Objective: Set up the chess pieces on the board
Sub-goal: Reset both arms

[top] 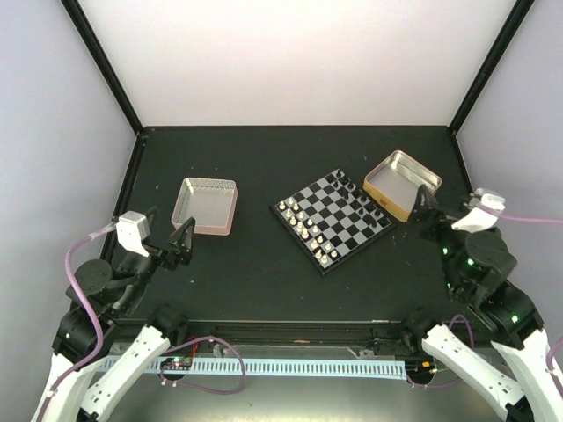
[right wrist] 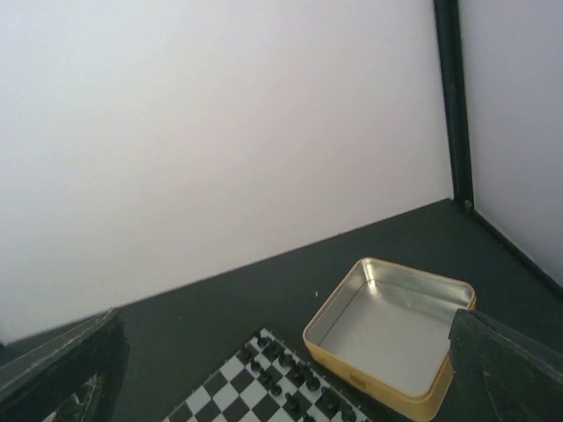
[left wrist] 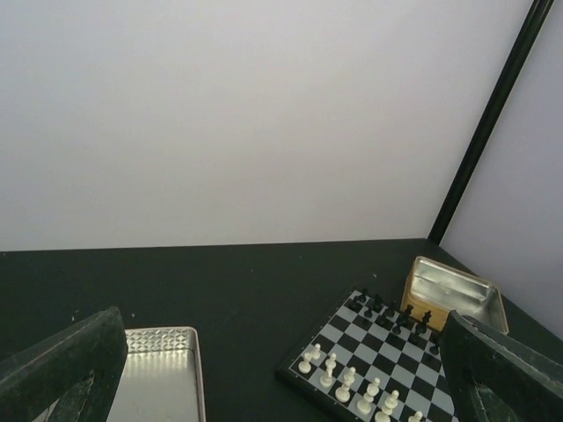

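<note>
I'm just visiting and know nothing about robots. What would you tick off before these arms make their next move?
1. Left end effector open, holding nothing: ok.
2. Right end effector open, holding nothing: ok.
3. Silver rectangular tin with pinkish rim empty: ok.
4. Gold-sided metal tin empty: ok.
5. Cream-white chess pieces and black chess pieces lined along opposite edges of the small black-and-grey checkerboard: ok.
6. Every piece upright on its proper square: cannot tell, too small.
</note>
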Action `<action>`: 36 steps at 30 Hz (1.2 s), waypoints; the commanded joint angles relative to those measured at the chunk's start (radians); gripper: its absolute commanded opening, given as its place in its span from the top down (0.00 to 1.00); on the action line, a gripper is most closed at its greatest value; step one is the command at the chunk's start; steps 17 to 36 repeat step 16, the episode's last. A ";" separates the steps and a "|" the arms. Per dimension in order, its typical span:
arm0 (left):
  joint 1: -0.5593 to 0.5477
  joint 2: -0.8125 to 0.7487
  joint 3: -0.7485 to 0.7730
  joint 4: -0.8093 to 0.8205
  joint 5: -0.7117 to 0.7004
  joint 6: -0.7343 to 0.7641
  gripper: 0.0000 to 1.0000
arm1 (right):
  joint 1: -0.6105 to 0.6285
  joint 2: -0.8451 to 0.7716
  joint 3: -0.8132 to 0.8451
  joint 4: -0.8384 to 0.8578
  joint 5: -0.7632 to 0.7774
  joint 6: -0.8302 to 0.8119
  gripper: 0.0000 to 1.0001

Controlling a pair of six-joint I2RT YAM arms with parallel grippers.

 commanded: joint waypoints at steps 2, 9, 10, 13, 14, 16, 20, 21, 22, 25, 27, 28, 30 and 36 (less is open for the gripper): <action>0.007 -0.012 0.051 -0.035 -0.029 0.027 0.01 | -0.004 -0.090 0.008 0.002 0.110 -0.022 0.00; 0.007 -0.006 0.056 -0.036 -0.048 0.003 0.01 | -0.004 -0.109 0.051 0.000 0.131 -0.047 0.00; 0.007 -0.004 0.055 -0.038 -0.048 0.001 0.01 | -0.003 -0.107 0.055 0.001 0.131 -0.051 0.00; 0.008 -0.005 0.055 -0.042 -0.051 -0.001 0.01 | -0.003 -0.103 0.056 0.002 0.127 -0.047 0.00; 0.007 -0.007 0.054 -0.042 -0.053 -0.002 0.01 | -0.004 -0.103 0.055 0.003 0.126 -0.044 0.00; 0.007 -0.014 0.052 -0.039 -0.058 -0.001 0.01 | -0.004 -0.103 0.050 0.004 0.122 -0.040 0.00; 0.007 -0.014 0.052 -0.039 -0.058 -0.001 0.01 | -0.004 -0.103 0.050 0.004 0.122 -0.040 0.00; 0.007 -0.014 0.052 -0.039 -0.058 -0.001 0.01 | -0.004 -0.103 0.050 0.004 0.122 -0.040 0.00; 0.007 -0.014 0.052 -0.039 -0.058 -0.001 0.01 | -0.004 -0.103 0.050 0.004 0.122 -0.040 0.00; 0.007 -0.014 0.052 -0.039 -0.058 -0.001 0.01 | -0.004 -0.103 0.050 0.004 0.122 -0.040 0.00; 0.007 -0.014 0.052 -0.039 -0.058 -0.001 0.01 | -0.004 -0.103 0.050 0.004 0.122 -0.040 0.00; 0.007 -0.014 0.052 -0.039 -0.058 -0.001 0.01 | -0.004 -0.103 0.050 0.004 0.122 -0.040 0.00; 0.007 -0.014 0.052 -0.039 -0.058 -0.001 0.01 | -0.004 -0.103 0.050 0.004 0.122 -0.040 0.00; 0.007 -0.014 0.052 -0.039 -0.058 -0.001 0.01 | -0.004 -0.103 0.050 0.004 0.122 -0.040 0.00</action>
